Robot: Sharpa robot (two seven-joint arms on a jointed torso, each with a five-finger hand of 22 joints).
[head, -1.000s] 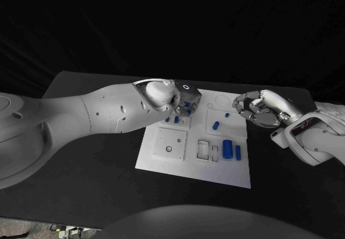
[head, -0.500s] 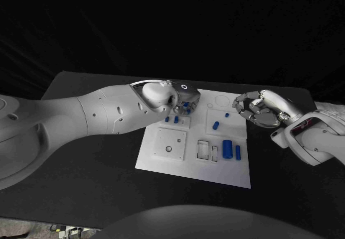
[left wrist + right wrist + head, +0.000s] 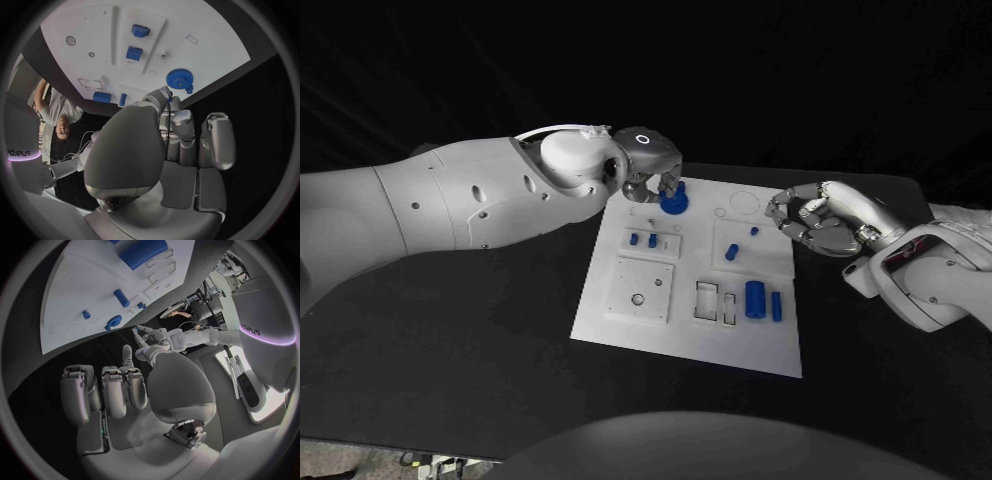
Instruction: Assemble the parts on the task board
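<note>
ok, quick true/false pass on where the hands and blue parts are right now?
1. The blue gear sits at the far left corner of the task board. True.
2. The right robot hand holds a blue part. False: its fingers are curled in on nothing, and it is off the board's right edge.
3. A large blue cylinder lies on the board's near right part. True.
4. The left robot hand is over the board's near edge. False: it is at the far left corner, right by the gear.
5. Two small blue pieces stand side by side on the board's left half. True.
</note>
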